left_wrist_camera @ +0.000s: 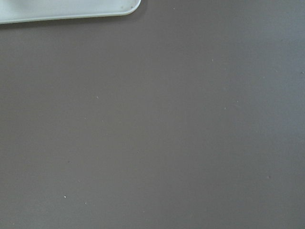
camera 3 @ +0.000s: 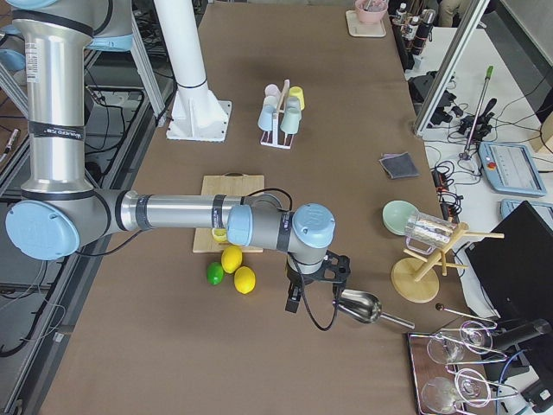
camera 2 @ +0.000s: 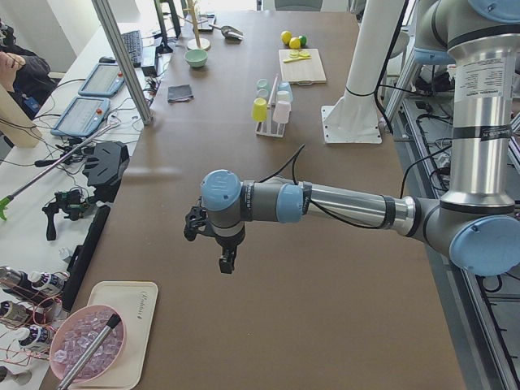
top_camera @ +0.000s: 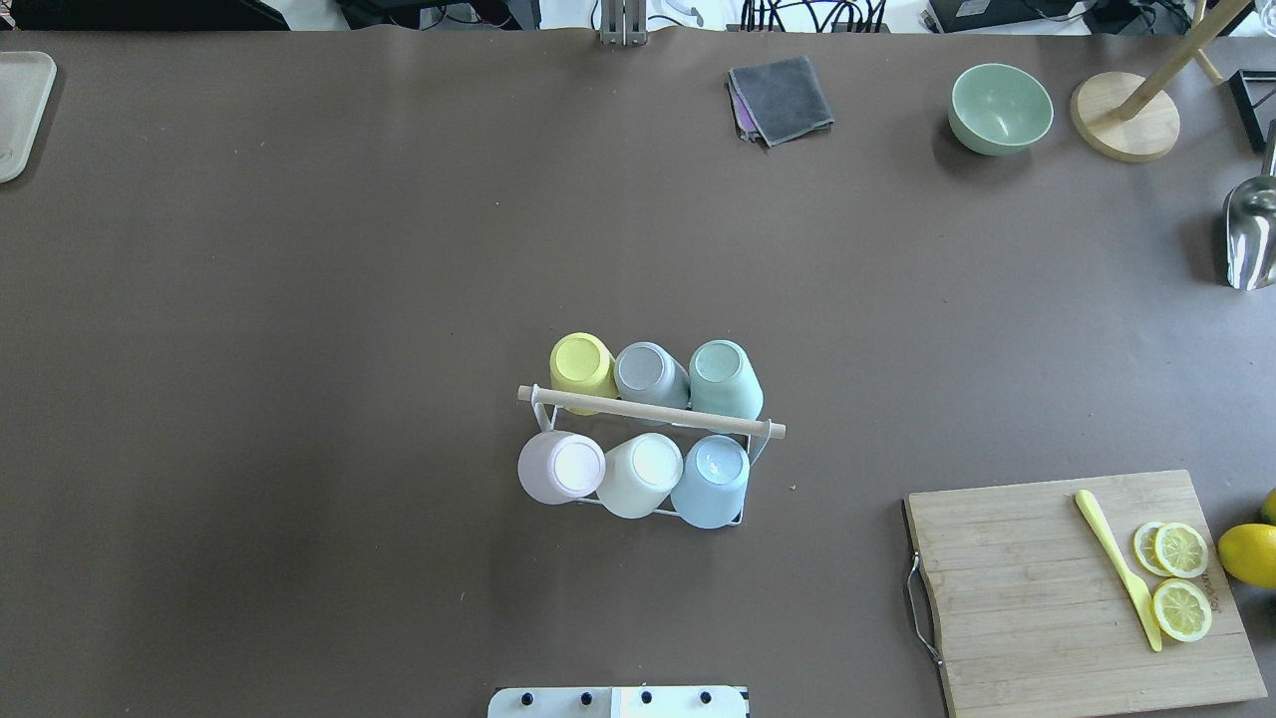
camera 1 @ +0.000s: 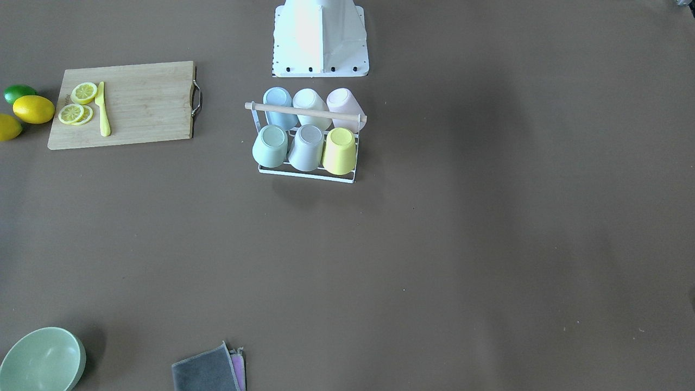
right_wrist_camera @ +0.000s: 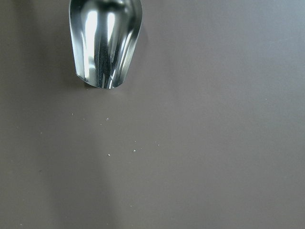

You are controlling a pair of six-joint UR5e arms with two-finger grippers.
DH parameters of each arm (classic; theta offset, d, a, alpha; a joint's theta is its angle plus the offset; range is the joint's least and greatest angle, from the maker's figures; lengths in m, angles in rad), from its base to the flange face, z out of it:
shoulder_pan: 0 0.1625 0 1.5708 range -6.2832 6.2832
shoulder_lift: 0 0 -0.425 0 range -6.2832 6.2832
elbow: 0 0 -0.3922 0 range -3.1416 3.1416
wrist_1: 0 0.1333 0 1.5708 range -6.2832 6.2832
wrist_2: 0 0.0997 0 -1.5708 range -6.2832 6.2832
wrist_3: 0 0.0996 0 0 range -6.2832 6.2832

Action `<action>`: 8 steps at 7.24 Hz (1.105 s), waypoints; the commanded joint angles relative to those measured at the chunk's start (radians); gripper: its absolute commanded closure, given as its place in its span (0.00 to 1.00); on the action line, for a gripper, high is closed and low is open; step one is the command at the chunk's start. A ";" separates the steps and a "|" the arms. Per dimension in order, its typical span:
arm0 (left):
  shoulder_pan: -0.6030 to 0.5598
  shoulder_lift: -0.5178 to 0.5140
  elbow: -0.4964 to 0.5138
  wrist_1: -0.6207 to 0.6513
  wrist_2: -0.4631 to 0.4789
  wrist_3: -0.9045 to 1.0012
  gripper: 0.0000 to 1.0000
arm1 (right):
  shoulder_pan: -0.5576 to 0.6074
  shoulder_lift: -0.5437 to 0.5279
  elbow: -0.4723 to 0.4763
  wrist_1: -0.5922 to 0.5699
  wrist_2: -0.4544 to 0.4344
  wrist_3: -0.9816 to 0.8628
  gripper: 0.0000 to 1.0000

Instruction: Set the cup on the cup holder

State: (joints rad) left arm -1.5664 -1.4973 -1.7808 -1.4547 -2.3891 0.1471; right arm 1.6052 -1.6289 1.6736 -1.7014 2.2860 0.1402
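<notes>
The brown table [top_camera: 299,299] carries the cup holder [top_camera: 648,411] near its middle. A wooden cutting board [top_camera: 1037,588] lies on the robot's right, with 2 lemons [camera 1: 33,108] and 1 lime [camera 1: 19,93] just beside it. Along the far edge sit folded cloths [top_camera: 783,98], a green bowl [top_camera: 1000,108], a round wooden stand [top_camera: 1124,128] and a metal scoop [top_camera: 1251,234]. A white tray [top_camera: 20,110] lies at the far left corner.

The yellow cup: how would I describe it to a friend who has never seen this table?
In the middle of the brown table stands a small white wire rack with a wooden rod handle, holding six upturned pastel cups in two rows. The yellow cup ends the row farther from the robot, beside a grey cup; it is the only yellow one.
</notes>
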 commanded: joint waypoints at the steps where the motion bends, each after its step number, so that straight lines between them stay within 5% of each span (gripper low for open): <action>1: -0.003 0.017 -0.011 -0.001 0.001 0.062 0.02 | 0.001 0.006 0.001 0.000 -0.008 0.001 0.00; 3: -0.015 0.020 -0.011 0.007 0.086 0.048 0.02 | 0.001 0.006 0.008 0.002 0.001 0.002 0.00; 8: -0.044 0.019 -0.005 0.079 0.083 0.046 0.02 | -0.001 0.006 0.006 0.006 0.001 0.004 0.00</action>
State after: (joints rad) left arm -1.6088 -1.4785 -1.7884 -1.3797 -2.3057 0.1939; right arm 1.6046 -1.6223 1.6791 -1.6951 2.2832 0.1437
